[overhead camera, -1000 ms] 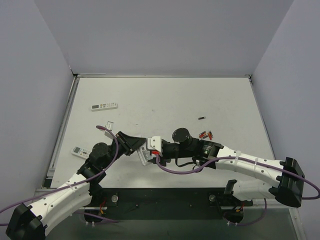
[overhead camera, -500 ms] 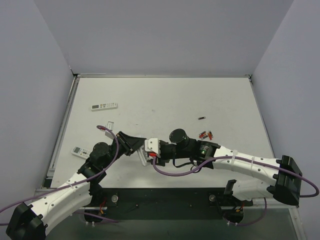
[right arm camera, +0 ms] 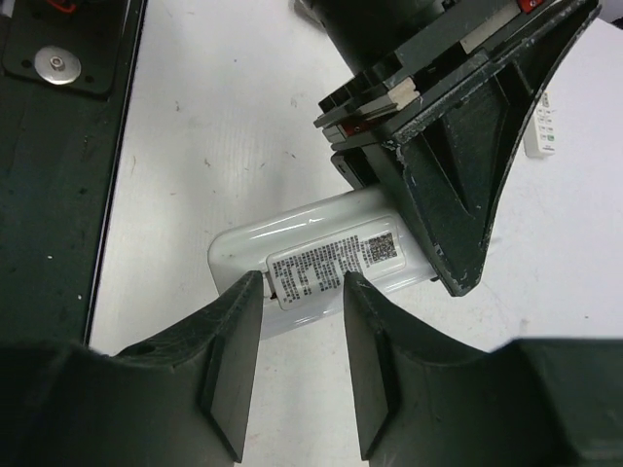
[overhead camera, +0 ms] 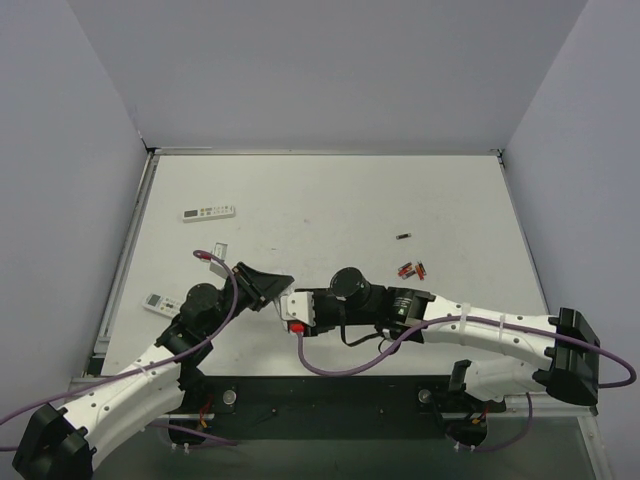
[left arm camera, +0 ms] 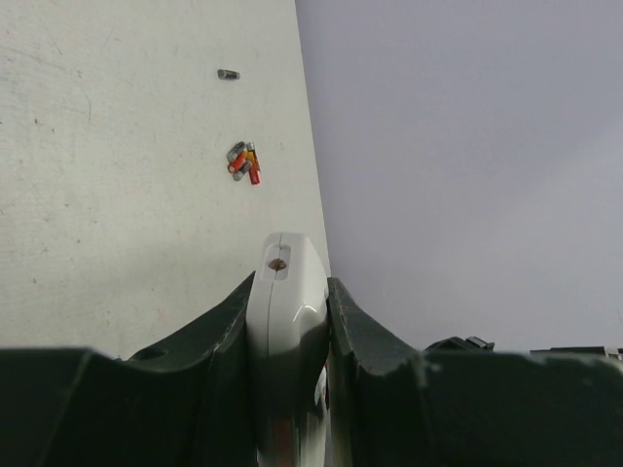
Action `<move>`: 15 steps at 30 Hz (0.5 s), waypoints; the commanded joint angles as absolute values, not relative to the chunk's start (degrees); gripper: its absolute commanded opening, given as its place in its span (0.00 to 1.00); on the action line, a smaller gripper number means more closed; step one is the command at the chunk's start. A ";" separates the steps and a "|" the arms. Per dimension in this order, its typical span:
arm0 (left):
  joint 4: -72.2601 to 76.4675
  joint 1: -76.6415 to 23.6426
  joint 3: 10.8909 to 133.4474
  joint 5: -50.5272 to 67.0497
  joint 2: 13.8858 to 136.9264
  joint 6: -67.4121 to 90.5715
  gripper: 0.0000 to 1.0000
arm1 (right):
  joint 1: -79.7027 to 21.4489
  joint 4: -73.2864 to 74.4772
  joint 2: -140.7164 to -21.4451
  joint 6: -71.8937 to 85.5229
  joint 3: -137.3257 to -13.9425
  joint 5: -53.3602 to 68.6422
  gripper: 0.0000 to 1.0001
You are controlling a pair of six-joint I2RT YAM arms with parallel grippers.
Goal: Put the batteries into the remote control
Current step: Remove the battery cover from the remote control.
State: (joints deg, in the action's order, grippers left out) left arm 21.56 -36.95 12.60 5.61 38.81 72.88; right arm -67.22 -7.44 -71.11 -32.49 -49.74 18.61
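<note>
White remote control [left arm camera: 285,321] is sitting clamped in the left jaws near the front of the counter [overhead camera: 330,200]. The right jaws are hanging part-open over its labelled back (gripping nothing). Batteries [overhead camera: 411,268] are lying clustered well apart, further right.

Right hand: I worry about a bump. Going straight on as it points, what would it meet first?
The right hand would first meet the remote control, held by the left hand, just ahead; depth unclear.
</note>
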 commanded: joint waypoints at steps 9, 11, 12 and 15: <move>29.44 -37.27 14.85 13.88 41.48 78.31 0.00 | -70.75 -18.79 -71.90 -42.18 -44.83 -1.56 0.24; 29.44 -37.35 14.85 14.85 41.92 78.22 0.00 | -70.84 -20.82 -71.89 -42.71 -44.39 -2.80 0.23; 29.44 -37.35 14.77 15.38 42.27 78.22 0.00 | -70.84 -21.44 -71.89 -43.06 -44.30 -3.07 0.23; 29.36 -37.44 14.77 16.43 42.98 78.13 0.00 | -70.84 -24.69 -72.07 -43.77 -43.24 -4.39 0.21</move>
